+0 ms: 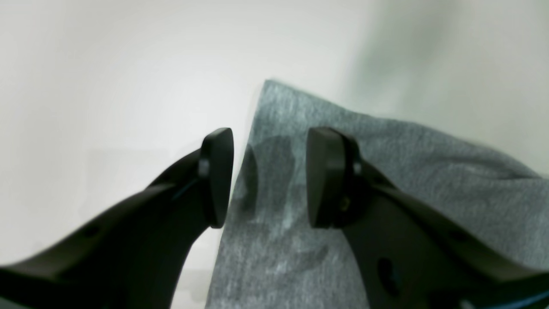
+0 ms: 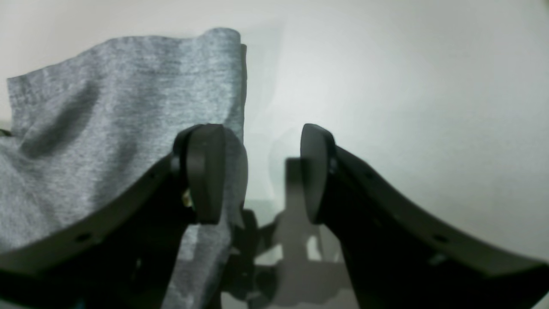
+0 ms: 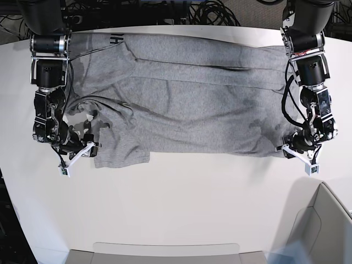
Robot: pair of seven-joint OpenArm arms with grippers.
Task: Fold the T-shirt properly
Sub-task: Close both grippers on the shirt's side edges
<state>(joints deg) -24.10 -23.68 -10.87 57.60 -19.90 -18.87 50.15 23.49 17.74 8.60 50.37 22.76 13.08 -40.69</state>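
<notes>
across the white table (image 3: 181, 209) lies the t-shirt (image 3: 187, 110), heather-grey, wrinkled, partly folded.

- A smooth white tabletop (image 3: 181, 203) fills most of the base view, its far edge curved.
- A tangle of black cables (image 3: 181, 12) lies beyond that far edge.
- A pale open box corner (image 3: 324, 220) sits at the near right.
- A pale flat tray edge (image 3: 165, 252) runs along the near side.

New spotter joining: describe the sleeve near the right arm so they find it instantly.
On the white table the grey T-shirt lies spread wide. Its short sleeve juts toward the camera beside the right pincer, the only flap breaking the straight near edge.
</notes>
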